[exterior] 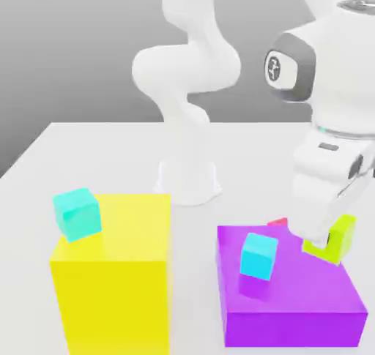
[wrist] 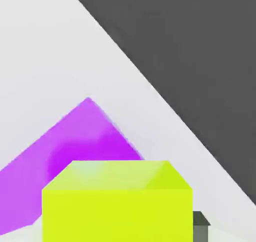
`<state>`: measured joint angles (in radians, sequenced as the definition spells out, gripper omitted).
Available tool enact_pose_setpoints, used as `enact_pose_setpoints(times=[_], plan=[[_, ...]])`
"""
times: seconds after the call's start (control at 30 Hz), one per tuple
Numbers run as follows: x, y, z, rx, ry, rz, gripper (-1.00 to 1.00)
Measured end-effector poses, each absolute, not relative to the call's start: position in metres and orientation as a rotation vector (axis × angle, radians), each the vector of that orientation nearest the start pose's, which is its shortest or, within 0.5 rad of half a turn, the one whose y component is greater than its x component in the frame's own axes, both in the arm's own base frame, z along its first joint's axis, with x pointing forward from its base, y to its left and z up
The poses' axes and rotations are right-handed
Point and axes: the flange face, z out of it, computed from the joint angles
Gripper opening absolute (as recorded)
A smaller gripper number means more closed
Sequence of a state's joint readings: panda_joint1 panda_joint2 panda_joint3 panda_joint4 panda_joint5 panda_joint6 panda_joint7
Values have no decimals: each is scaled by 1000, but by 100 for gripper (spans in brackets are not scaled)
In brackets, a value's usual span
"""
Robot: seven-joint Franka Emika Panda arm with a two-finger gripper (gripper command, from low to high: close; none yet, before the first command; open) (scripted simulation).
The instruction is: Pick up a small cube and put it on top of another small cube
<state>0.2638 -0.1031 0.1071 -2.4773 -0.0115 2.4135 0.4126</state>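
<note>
The gripper (exterior: 327, 238) is clamping the small lime cube (exterior: 334, 238), jaws pressed against its sides, and is holding it just above the far corner of the purple block (exterior: 293, 302) on the exterior view's right. The hand view is showing the lime cube (wrist: 117, 201) close under the camera with the purple block (wrist: 65, 151) below it, which suggests the cube is lifted clear, not resting.

Two cyan cubes are waiting as targets: one (exterior: 258, 255) is sitting on the purple block near its middle, another (exterior: 77, 213) on the far corner of the large yellow block (exterior: 113, 288). A sliver of red (exterior: 277, 221) is peeking out behind the purple block.

The nearer cyan cube looks the sensible target. Doing this well is likely meaning raising the lime cube above the cyan cube's top before travelling sideways, squaring its faces to the cyan cube, lowering gently and releasing only once it is seated.
</note>
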Motion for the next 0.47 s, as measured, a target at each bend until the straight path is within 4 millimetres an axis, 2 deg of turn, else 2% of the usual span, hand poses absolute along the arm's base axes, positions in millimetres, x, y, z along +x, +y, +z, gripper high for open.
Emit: enact_pose_setpoints(times=[0.1, 0.17, 0.33, 0.37, 0.47], plan=[[412, 144, 342, -3141, 235, -61, -100], [394, 128, 338, -3124, 371, -31, -100], [385, 122, 278, -3109, 443, 1, -100], [384, 122, 269, -3109, 445, 1, 100], [384, 122, 269, -3109, 445, 1, 100]])
